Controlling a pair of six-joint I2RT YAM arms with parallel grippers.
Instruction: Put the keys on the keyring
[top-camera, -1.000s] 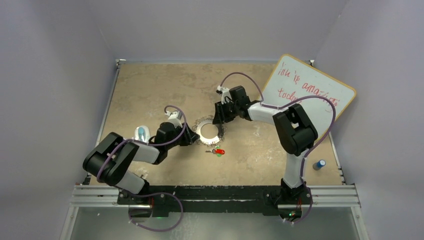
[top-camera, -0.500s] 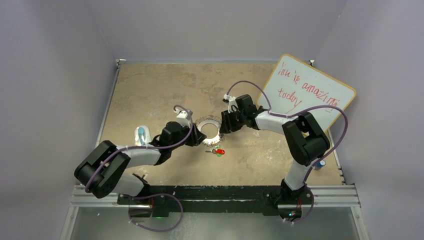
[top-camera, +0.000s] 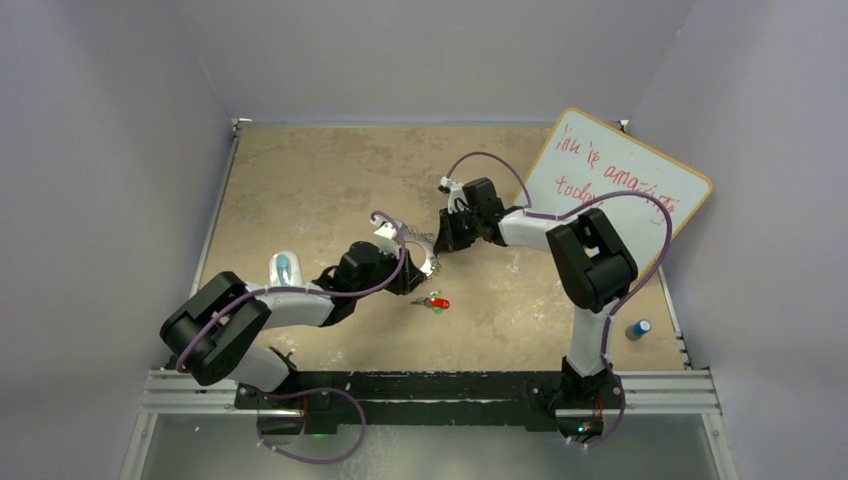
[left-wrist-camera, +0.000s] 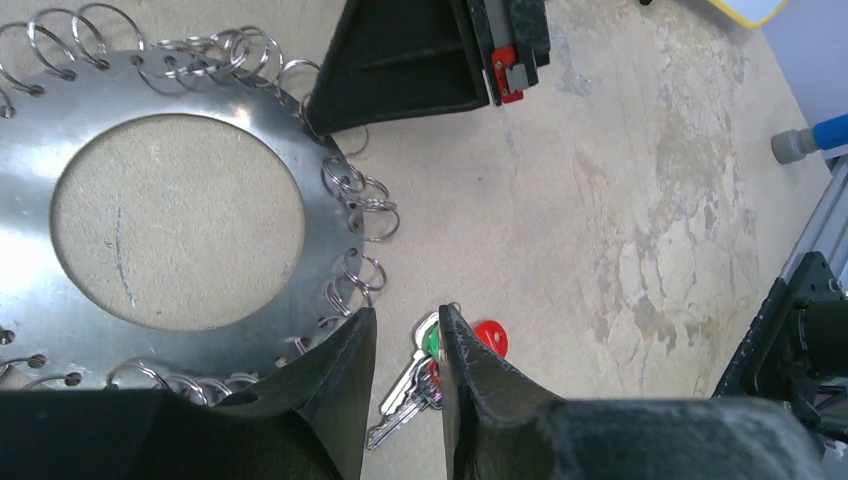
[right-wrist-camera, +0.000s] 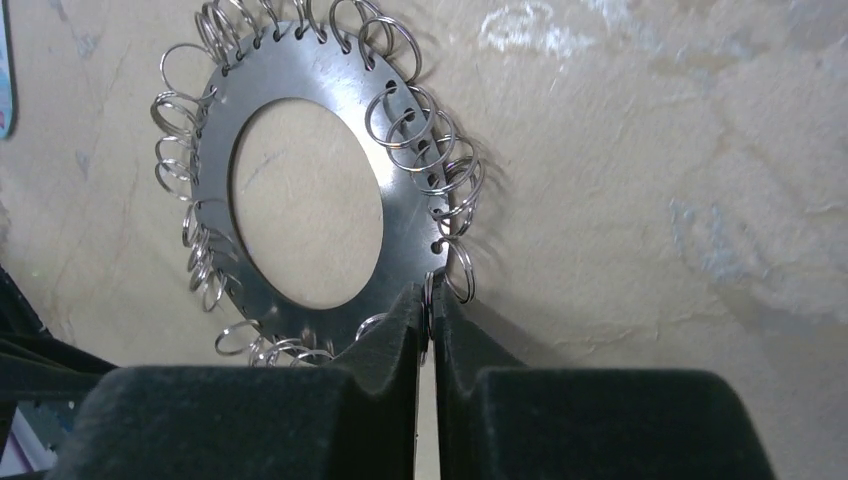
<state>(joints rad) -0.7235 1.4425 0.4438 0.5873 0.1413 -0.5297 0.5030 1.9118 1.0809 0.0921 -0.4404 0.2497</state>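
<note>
Two keys (left-wrist-camera: 412, 385) — loose, just beside the keyring (left-wrist-camera: 180, 88)

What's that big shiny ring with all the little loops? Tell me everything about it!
The keyring is a flat, silvery metal disc with a wide round hole; the tan table shows through it. Small holes round its rim carry many thin wire loops. It lies on the table, and the right gripper pinches one of the loops. The keys lie beside it, not attached.
</note>
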